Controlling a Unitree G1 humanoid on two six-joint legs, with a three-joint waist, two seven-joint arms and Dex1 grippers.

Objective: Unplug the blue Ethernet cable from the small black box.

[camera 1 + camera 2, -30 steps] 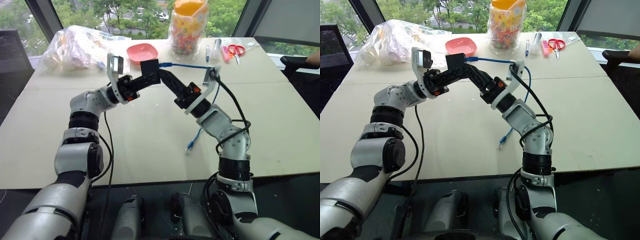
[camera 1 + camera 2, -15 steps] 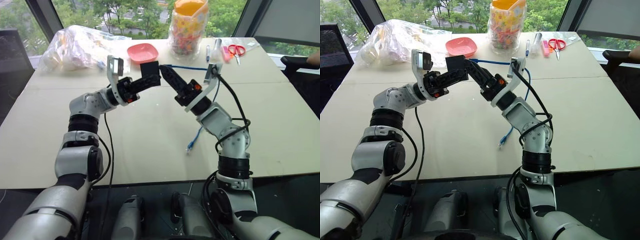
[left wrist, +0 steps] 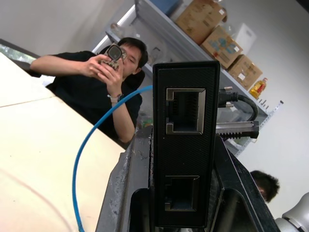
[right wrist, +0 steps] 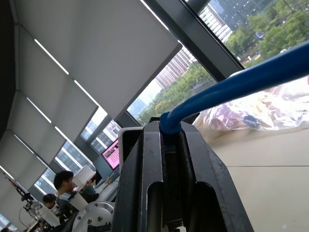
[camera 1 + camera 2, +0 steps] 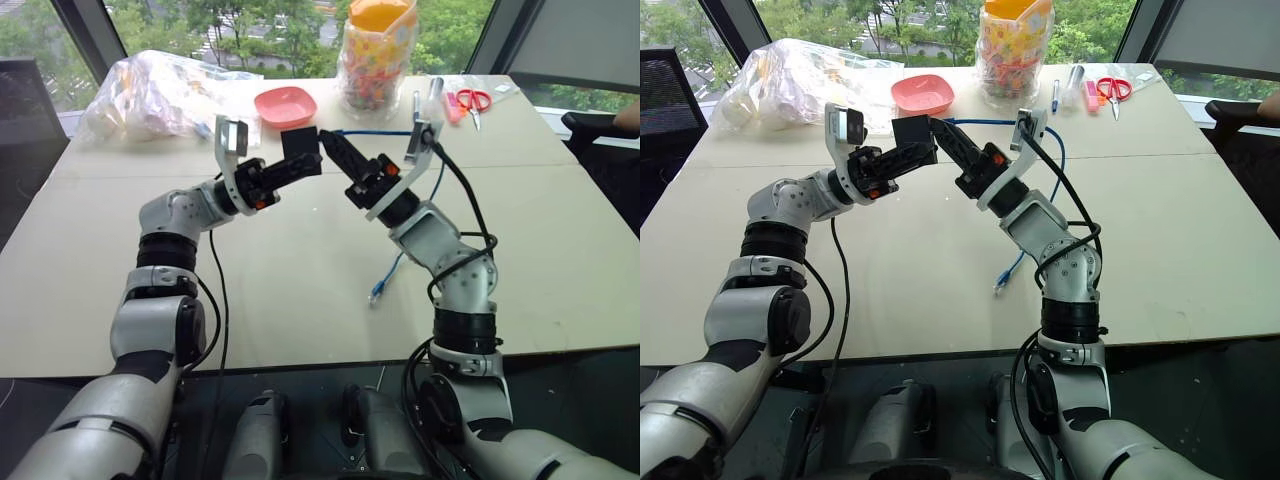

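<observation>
1. The left gripper (image 5: 297,160) holds the small black box (image 5: 299,150) up above the middle of the table (image 5: 300,290), well clear of the surface. Its fingers are clamped on the flat sides of the box. In the left wrist view the box (image 3: 186,140) stands upright between them, with two sockets facing the camera.

2. The box looks light, rigid and matte, so it should not slip easily. Gripping the flat faces seems the sound way to brace it against a pull.

3. Just right of the box, the right gripper (image 5: 334,149) is pinched shut on the plug end of the blue Ethernet cable (image 5: 375,132). In the right wrist view the cord (image 4: 231,87) comes straight out from between the fingers (image 4: 145,159).

4. I cannot tell from these views whether the plug is still seated in the box or already out.

5. The cable is thin, light and limp. From the gripper it runs right, bends down behind the right arm, and its free end (image 5: 379,294) lies on the table near the robot.

6. The soft cord gives no purchase, and its clear plug is small and probably brittle at the latch. The hold belongs on the stiff plug body, not the cord.
</observation>
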